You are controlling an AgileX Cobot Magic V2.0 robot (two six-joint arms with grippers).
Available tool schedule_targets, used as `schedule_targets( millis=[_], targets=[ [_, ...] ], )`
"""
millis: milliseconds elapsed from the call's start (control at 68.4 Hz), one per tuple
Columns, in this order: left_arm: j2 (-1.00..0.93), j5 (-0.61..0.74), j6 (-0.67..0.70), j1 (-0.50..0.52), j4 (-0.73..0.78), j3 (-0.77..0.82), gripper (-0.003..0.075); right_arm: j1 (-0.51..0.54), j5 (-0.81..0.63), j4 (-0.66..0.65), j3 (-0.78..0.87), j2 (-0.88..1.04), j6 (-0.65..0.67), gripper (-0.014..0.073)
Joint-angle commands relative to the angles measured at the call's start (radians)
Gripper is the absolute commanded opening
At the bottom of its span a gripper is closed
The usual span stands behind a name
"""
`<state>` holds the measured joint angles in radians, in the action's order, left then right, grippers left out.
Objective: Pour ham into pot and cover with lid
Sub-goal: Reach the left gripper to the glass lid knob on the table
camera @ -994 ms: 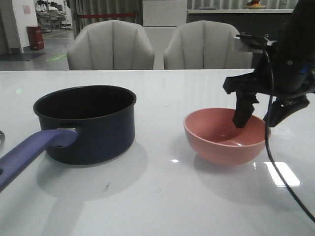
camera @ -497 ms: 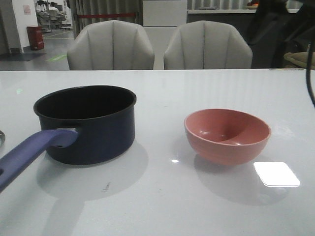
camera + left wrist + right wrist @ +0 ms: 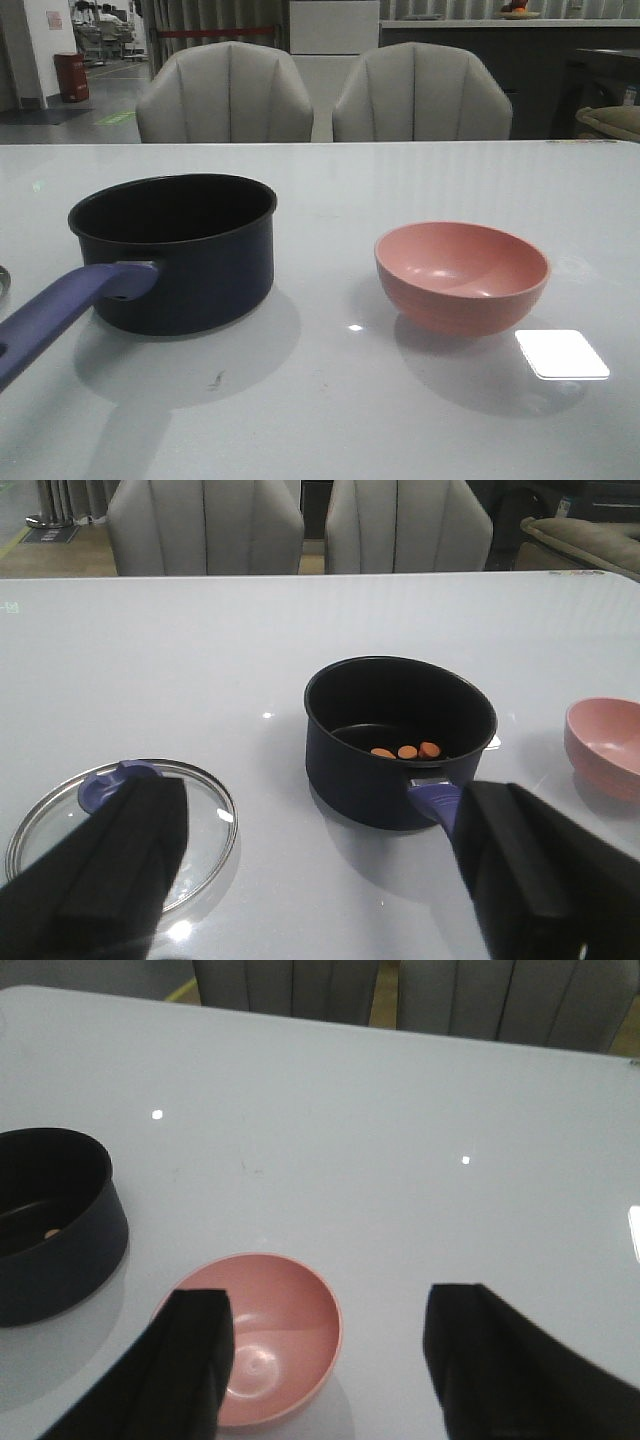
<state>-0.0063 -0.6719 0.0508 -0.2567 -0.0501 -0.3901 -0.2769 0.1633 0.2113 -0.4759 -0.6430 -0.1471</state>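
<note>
The dark navy pot (image 3: pixel 175 250) with its purple-blue handle (image 3: pixel 60 310) stands on the table at the left. In the left wrist view the pot (image 3: pixel 400 740) holds three orange-pink ham chunks (image 3: pixel 405 751). The glass lid (image 3: pixel 125 830) with its dark blue knob (image 3: pixel 110 783) lies flat on the table beside the pot. My left gripper (image 3: pixel 320 880) is open and empty, above the table between lid and pot handle. My right gripper (image 3: pixel 325 1360) is open and empty, high up, drawn back from the empty pink bowl (image 3: pixel 265 1335). Neither gripper shows in the front view.
The pink bowl (image 3: pixel 462 275) stands on the table at the right of the pot. Two grey chairs (image 3: pixel 225 92) stand behind the far table edge. A bright light patch (image 3: pixel 562 354) lies on the table near the bowl.
My right arm was over the pink bowl a second ago and has lifted away out of the front view. The pot and bowl have not moved.
</note>
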Motion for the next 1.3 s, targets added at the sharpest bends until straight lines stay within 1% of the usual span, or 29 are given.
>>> schedule_targets(
  millis=[0, 117, 249, 278, 307, 366, 468, 556, 673, 717, 877, 1009, 1155, 1287],
  targets=[
    [0.008, 0.1, 0.004, -0.008, -0.011, -0.024, 0.0572, -0.001, -0.138, 0.003, 0.068, 0.14, -0.012, 0.052],
    [0.008, 0.12, 0.004, -0.008, -0.011, -0.024, 0.0572, -0.001, -0.143, 0.003, 0.17, 0.274, -0.012, 0.052],
    [0.008, 0.12, 0.004, -0.008, -0.011, -0.024, 0.0572, -0.001, -0.137, 0.003, 0.247, 0.338, -0.012, 0.0515],
    [0.008, 0.12, 0.004, -0.008, -0.011, -0.024, 0.0572, -0.001, -0.138, 0.003, 0.258, 0.342, -0.012, 0.05],
    [0.008, 0.12, 0.004, -0.008, -0.011, -0.024, 0.0572, -0.001, -0.141, 0.003, 0.268, 0.342, -0.012, 0.0471],
    [0.008, 0.12, 0.004, -0.008, -0.011, -0.024, 0.0572, -0.001, -0.143, 0.003, 0.274, 0.34, -0.012, 0.0367],
    [0.008, 0.12, 0.004, -0.008, -0.011, -0.024, 0.0572, -0.001, -0.142, 0.003, 0.274, 0.34, -0.012, 0.0113],
    [0.008, 0.128, 0.004, -0.008, 0.01, -0.024, 0.0572, -0.001, -0.142, 0.003, 0.274, 0.34, -0.012, 0.0167],
    [0.054, 0.107, 0.015, -0.008, 0.095, -0.044, 0.0577, -0.001, -0.143, 0.003, 0.274, 0.34, -0.012, 0.0167],
    [0.088, 0.107, 0.03, -0.008, 0.101, -0.061, 0.0577, -0.001, -0.143, 0.003, 0.274, 0.34, -0.012, 0.0167],
    [0.285, 0.111, 0.11, -0.008, 0.112, -0.14, 0.0576, -0.001, -0.143, 0.003, 0.274, 0.34, -0.012, 0.0167],
    [0.485, 0.117, 0.12, -0.008, 0.143, -0.212, 0.0575, -0.001, -0.143, 0.003, 0.274, 0.34, -0.012, 0.0167],
    [0.721, 0.112, 0.143, 0.001, 0.131, -0.296, 0.0575, -0.001, -0.143, 0.003, 0.274, 0.34, -0.012, 0.0167],
    [0.897, 0.078, 0.147, 0.049, 0.123, -0.389, 0.0573, -0.001, -0.143, 0.003, 0.274, 0.34, -0.012, 0.0167]
  ],
)
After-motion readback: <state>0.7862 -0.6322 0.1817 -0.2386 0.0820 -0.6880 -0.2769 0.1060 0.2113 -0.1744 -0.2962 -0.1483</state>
